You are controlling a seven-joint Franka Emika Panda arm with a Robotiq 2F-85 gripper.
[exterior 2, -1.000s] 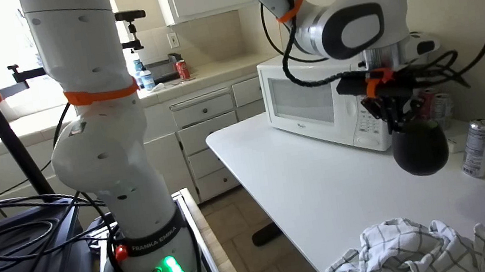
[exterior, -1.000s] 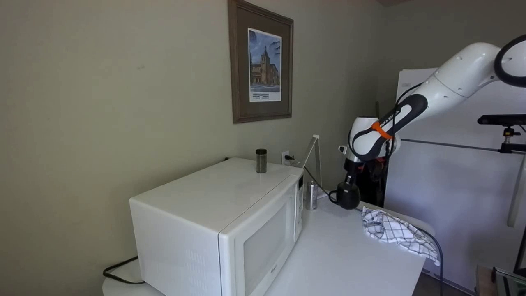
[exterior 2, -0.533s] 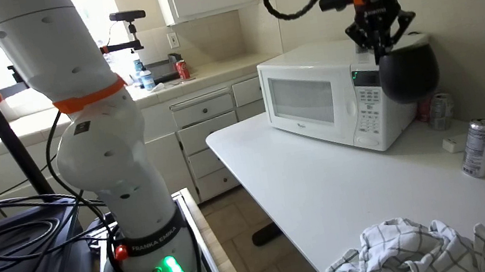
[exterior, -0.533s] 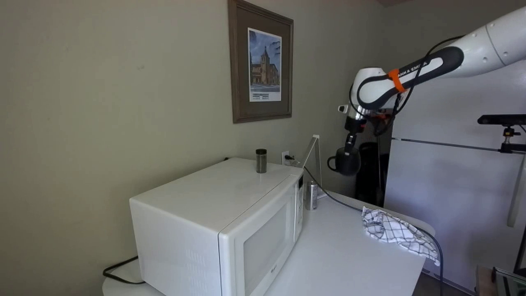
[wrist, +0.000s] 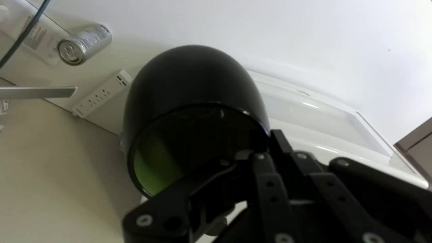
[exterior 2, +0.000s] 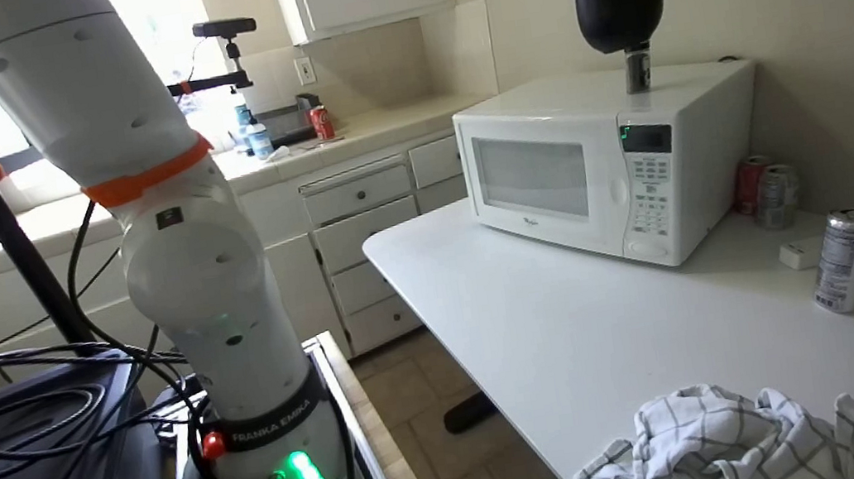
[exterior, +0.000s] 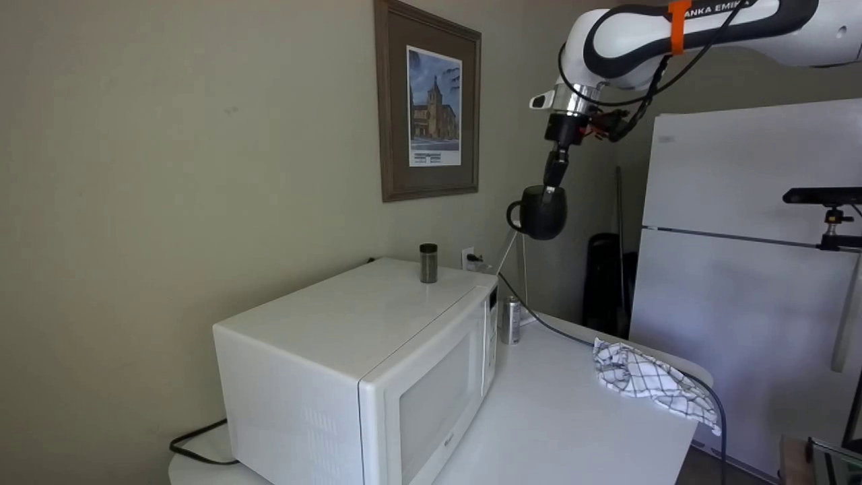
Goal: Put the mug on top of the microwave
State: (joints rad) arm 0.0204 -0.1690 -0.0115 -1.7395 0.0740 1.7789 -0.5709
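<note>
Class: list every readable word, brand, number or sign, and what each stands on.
"FRANKA EMIKA": robot base.
"ANKA EMIK", partly covered: arm.
Too small or blurred: marks on the microwave, cans, bottles, framed print, fridge and, in the wrist view, white slab.

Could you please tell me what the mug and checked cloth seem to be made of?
Mug: probably ceramic, smooth matte black outside, with a glinting rim in the wrist view; coated metal is possible. Checked cloth: fabric, perhaps cotton, dull, in crumpled folds.

The white arm [exterior 2: 202, 275] has orange bands [exterior: 677, 27], FRANKA EMIKA lettering [exterior 2: 275, 421] and black jaws with silver screws [wrist: 144, 220]
</note>
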